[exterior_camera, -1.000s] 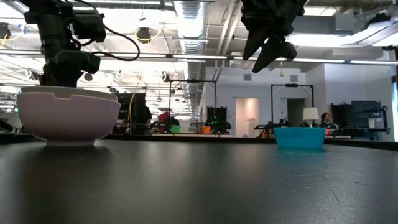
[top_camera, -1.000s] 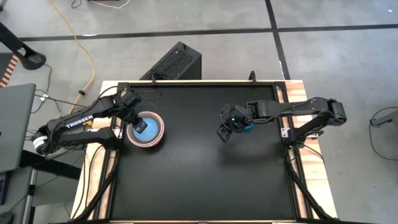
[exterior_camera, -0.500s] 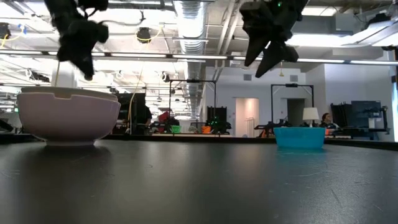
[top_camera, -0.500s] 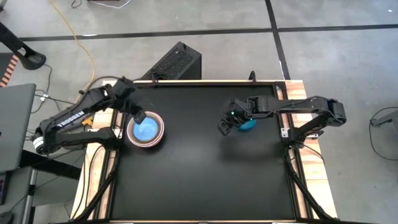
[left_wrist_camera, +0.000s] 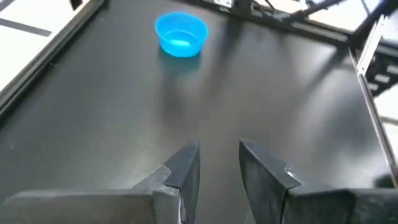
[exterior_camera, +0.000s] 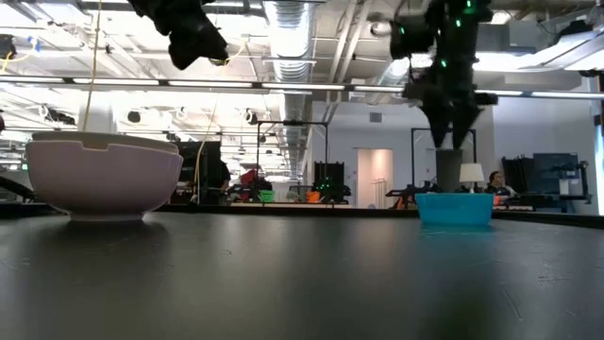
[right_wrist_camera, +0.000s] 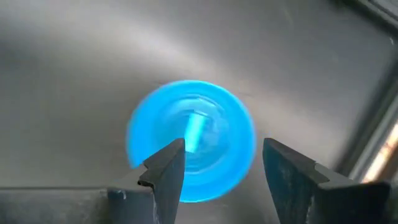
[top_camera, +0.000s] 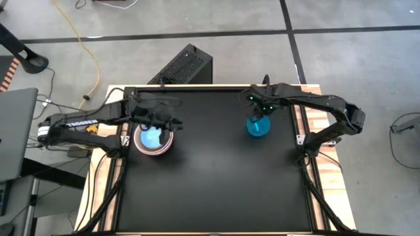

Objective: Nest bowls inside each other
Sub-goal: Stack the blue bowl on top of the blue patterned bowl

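A stack of bowls (top_camera: 154, 139) rests on its base at the table's left: a salmon pink outer bowl with a light blue one inside; the low view shows its pale side (exterior_camera: 104, 178). The small teal-blue bowl (top_camera: 257, 126) sits upright at the far right, also in the low view (exterior_camera: 454, 208) and left wrist view (left_wrist_camera: 180, 34). My left gripper (top_camera: 172, 125) hangs open, high above the table just right of the stack, nothing between its fingers (left_wrist_camera: 219, 168). My right gripper (top_camera: 260, 111) points down, open, above the teal-blue bowl (right_wrist_camera: 193, 140), fingers clear of it (exterior_camera: 451, 140).
The black table top (top_camera: 210, 190) lies bare in the middle and near half. A raised frame (top_camera: 296, 98) runs along its edges. A black box (top_camera: 187, 65) stands on the floor beyond the far edge, a laptop (top_camera: 13, 131) to the left.
My left gripper has come up out of the stack, swung toward the table's right and tipped from pointing down to nearly level; the light blue bowl stays in the stack. My right gripper has moved toward the far right, over the teal-blue bowl, and tipped further downward.
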`<control>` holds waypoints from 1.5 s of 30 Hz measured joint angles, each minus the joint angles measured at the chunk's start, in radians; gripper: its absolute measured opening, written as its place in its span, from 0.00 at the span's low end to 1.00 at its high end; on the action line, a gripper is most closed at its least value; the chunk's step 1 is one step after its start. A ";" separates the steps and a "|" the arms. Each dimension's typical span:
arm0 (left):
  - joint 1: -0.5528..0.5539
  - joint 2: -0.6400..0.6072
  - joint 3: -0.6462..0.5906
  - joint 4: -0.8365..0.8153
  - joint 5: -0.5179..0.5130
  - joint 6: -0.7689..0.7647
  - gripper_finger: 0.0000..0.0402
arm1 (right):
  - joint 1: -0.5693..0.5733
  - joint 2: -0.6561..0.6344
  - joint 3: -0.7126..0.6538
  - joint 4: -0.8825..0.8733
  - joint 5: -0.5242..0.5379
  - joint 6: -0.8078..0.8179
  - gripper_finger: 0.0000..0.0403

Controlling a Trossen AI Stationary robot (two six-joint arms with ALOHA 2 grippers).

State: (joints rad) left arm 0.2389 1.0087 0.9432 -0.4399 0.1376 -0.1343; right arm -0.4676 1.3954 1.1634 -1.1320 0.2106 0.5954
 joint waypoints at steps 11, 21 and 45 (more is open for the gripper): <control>-0.103 0.075 0.000 0.012 -0.022 0.018 0.25 | -0.193 -0.002 -0.278 0.208 -0.140 -0.168 0.54; -0.106 0.085 0.000 0.034 -0.022 0.017 0.25 | -0.214 -0.002 -0.407 0.383 -0.250 -0.151 0.44; 0.487 -0.168 -0.067 0.156 0.129 0.419 0.01 | 0.148 0.001 -0.147 0.819 -0.271 0.244 0.00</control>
State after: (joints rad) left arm 0.7257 0.8410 0.8765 -0.2834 0.2667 0.2842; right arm -0.3200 1.3969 1.0160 -0.3134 -0.0609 0.8394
